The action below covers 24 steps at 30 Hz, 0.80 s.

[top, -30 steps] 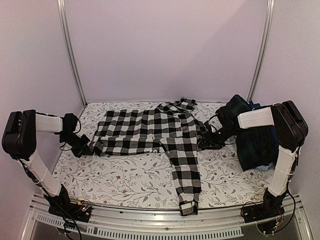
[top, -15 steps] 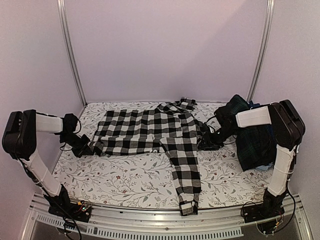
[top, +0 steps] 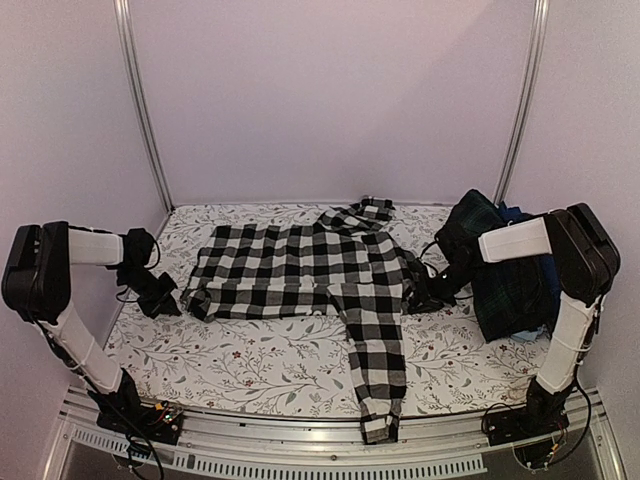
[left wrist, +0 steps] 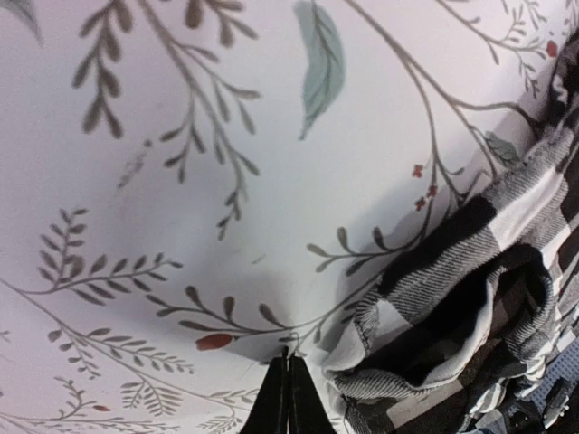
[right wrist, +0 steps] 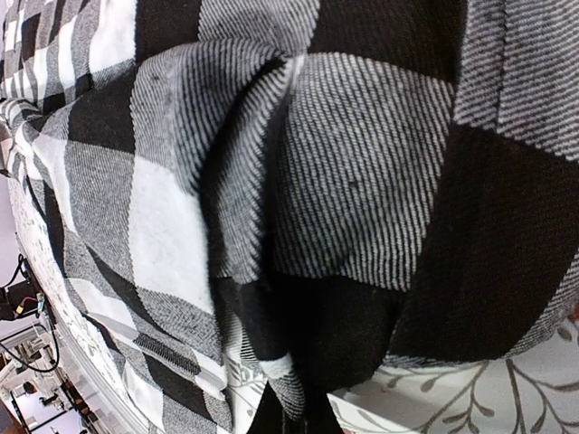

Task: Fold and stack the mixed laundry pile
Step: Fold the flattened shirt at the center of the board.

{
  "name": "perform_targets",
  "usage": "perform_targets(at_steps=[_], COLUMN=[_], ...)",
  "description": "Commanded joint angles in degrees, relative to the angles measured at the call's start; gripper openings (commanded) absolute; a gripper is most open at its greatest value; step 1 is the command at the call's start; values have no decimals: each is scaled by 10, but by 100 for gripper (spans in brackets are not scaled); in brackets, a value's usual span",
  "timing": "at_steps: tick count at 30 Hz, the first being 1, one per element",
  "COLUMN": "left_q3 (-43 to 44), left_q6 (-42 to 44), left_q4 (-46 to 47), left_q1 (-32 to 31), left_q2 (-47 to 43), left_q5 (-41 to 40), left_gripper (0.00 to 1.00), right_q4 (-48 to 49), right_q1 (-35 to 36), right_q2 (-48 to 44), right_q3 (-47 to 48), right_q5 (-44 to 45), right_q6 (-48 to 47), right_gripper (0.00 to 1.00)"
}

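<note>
The black-and-white checked shirt [top: 300, 265] lies spread flat across the middle of the table, one sleeve [top: 380, 370] running toward the near edge. My right gripper [top: 425, 297] is at the shirt's right side, shut on a fold of the checked cloth [right wrist: 294, 407]. My left gripper [top: 165, 303] sits left of the shirt, shut, its tips [left wrist: 288, 363] resting on the floral covering with no shirt between them. The shirt's hem corner lies just to the right of those tips, apart from them. The rest of the laundry pile [top: 510, 270], topped by dark green-navy plaid, is heaped at the right.
The floral table covering [top: 250, 350] spans the whole surface. A light blue piece [top: 530, 335] peeks from under the pile. Metal frame posts [top: 140, 110] stand at the back corners, and a rail [top: 300, 440] runs along the near edge.
My right gripper has shut on the shirt's right side and drawn it slightly toward the near edge. The whole shirt shifted slightly, and its left hem corner has come away from my left gripper.
</note>
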Motion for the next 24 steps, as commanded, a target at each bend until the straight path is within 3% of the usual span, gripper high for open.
perform_targets(at_steps=[1, 10, 13, 16, 24], left_q3=[9, -62, -70, -71, -48], left_q6=[22, 44, 69, 78, 14], left_q4=[-54, -12, 18, 42, 66], left_q1=[11, 10, 8, 9, -4], left_q2=[-28, -60, -114, -161, -97], left_q5=[-52, 18, 54, 89, 153], left_gripper=[0, 1, 30, 38, 32], right_q4=[-69, -77, -82, -81, -80], right_q1=[-7, -7, -7, -7, -7], right_q2=[-8, 2, -7, -4, 2], right_q3=[-38, -41, -42, -40, -33], right_q5=[58, 39, 46, 37, 33], right_q6=[9, -6, -11, -10, -7], right_gripper=[0, 0, 0, 0, 0])
